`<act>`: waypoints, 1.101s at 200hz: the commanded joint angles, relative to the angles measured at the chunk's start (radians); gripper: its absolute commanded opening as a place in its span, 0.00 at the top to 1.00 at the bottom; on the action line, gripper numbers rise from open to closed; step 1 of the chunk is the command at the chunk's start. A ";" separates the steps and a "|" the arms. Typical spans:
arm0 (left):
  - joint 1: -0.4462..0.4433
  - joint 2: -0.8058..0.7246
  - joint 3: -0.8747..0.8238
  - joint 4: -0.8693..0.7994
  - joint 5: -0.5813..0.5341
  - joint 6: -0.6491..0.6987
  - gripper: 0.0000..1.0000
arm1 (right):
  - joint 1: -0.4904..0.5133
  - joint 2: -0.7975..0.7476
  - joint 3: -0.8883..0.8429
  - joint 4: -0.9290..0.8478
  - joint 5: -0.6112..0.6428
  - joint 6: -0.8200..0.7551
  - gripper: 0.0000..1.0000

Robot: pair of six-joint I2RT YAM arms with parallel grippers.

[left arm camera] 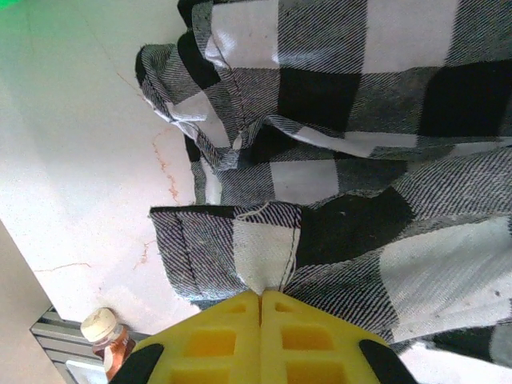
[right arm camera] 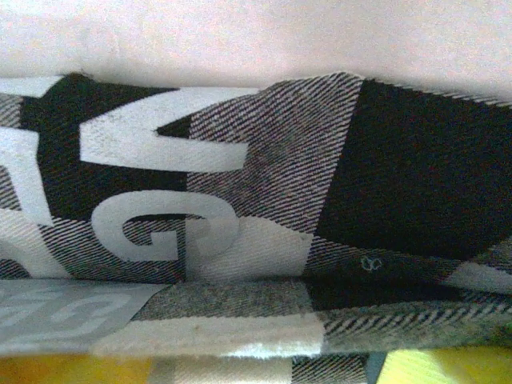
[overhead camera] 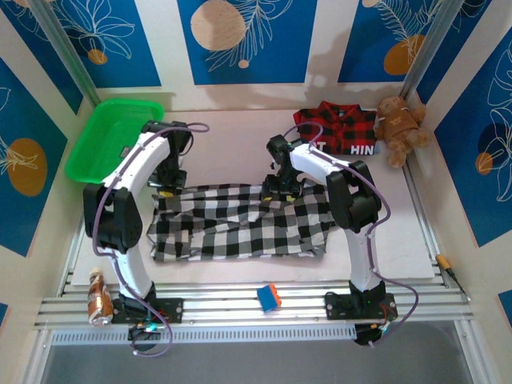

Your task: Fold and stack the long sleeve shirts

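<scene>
Pale pink tabletop: black-and-white checked cloth shirt spread out, rumpled.
Blue leaf-print wall panels: surround it.
Left gripper: pinching a cuff.
Right gripper: jaws buried in cloth, part open.

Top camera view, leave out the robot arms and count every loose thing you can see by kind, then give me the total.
Shirts: 2, black-and-white checked shirt and red plaid shirt
Teddy bear: 1
Green basket: 1
Bottle: 1
Blue and orange block: 1
Small orange-tipped tool: 1
Total: 7
</scene>
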 commanded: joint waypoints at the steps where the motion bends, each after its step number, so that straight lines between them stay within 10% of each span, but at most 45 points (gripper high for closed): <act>1: -0.006 0.010 -0.059 0.024 -0.073 0.008 1.00 | -0.002 -0.002 -0.017 -0.047 0.023 -0.016 0.33; 64: -0.004 0.121 -0.129 0.216 -0.218 0.020 1.00 | 0.001 -0.019 -0.029 -0.045 0.013 -0.029 0.31; 113: -0.012 0.155 -0.012 0.252 -0.271 -0.003 0.40 | 0.059 -0.177 -0.090 -0.013 -0.049 -0.124 0.30; 184: -0.138 0.019 -0.043 0.276 0.203 -0.151 0.33 | 0.187 -0.216 -0.093 -0.008 -0.209 -0.077 0.31; 220: -0.129 0.087 -0.116 0.389 0.222 -0.180 0.34 | 0.234 -0.124 -0.050 -0.020 -0.078 -0.032 0.33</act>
